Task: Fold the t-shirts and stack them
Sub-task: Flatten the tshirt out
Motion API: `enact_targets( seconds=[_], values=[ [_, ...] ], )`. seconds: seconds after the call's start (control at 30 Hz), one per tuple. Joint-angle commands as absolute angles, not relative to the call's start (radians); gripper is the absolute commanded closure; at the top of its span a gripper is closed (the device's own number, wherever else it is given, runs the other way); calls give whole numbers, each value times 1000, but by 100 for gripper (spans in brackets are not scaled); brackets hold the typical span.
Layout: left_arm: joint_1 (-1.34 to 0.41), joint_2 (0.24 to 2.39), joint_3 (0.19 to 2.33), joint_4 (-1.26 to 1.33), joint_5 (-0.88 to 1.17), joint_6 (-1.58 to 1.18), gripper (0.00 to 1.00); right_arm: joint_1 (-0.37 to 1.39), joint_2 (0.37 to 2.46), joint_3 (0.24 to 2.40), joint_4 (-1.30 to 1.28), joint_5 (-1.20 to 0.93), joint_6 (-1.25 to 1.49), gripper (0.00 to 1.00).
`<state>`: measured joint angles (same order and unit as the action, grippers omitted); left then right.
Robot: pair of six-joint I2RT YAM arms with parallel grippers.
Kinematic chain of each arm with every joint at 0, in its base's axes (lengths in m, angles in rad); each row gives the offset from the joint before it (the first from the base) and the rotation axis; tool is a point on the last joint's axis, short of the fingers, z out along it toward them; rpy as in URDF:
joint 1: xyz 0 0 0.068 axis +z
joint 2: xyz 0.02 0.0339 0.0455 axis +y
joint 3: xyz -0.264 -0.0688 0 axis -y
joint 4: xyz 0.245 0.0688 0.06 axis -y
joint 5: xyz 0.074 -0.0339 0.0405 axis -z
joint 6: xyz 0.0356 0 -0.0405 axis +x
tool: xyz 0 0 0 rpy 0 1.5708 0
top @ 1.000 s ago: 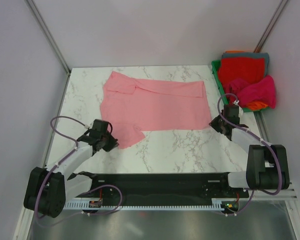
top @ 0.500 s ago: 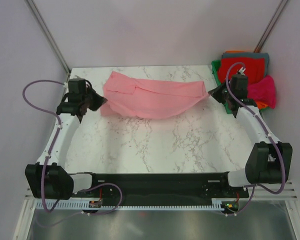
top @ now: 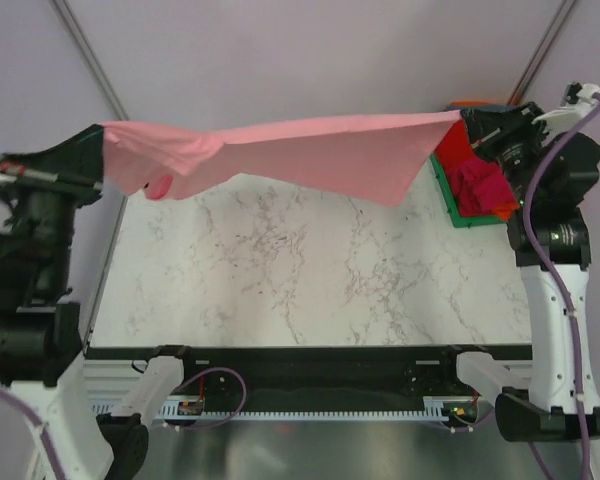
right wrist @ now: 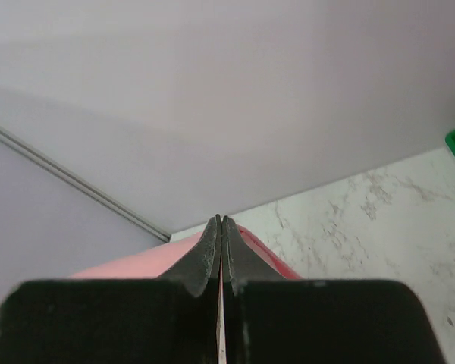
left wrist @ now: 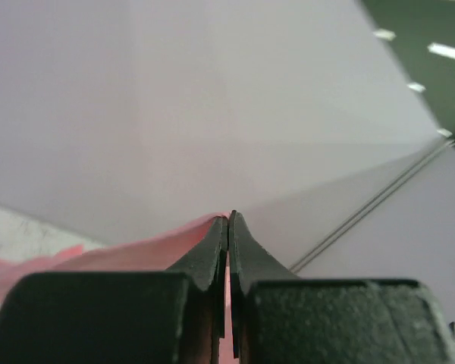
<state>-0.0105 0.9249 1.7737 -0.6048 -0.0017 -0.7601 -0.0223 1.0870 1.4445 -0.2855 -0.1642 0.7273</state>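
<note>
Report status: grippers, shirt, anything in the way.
Left gripper shut on pink shirt. Right gripper shut on its far end. Shirt stretched in the air over the table. Nothing in the way; other shirts sit in the bin.

Salmon tee (top: 310,155): plain light salmon-pink all over, no print. Counter (top: 300,270): white marble w/ thin grey veins. Bin (top: 465,222): bright green. Red tee (top: 450,155): solid red. Magenta tee (top: 480,185): deep pink-magenta. Orange tee (top: 467,103): just an orange sliver. Left fingers (left wrist: 208,254) & right fingers (right wrist: 206,258): matte black, pink cloth showing beside both. Left arm (top: 35,230) & right arm (top: 552,290): black joints, white links. Cable (top: 557,160): purple. Walls (top: 310,60): plain pale lilac-grey. Base rail (top: 310,365): black.
</note>
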Motion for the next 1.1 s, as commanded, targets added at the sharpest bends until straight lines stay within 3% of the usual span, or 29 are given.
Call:
enact_targets(
  seconds=[0.0, 0.3, 0.7, 0.87, 1.07],
  values=[
    [-6, 870, 1883, -542, -116, -706, 98, -23, 1023, 1518, -276, -141, 698, 100],
    [-6, 1076, 2034, -561, -90, -699, 98, -23, 1017, 1565, -288, -109, 745, 100],
    [-2, 1503, 2068, -574, -20, -796, 98, -29, 1366, 1568, -307, -110, 779, 100],
    [54, 1704, 2256, -574, 83, -819, 98, -55, 1551, 1733, -327, -150, 788, 100],
    [71, 1790, 2479, -491, 94, -804, 98, -123, 1689, 2003, -370, -212, 821, 100]
  ],
)
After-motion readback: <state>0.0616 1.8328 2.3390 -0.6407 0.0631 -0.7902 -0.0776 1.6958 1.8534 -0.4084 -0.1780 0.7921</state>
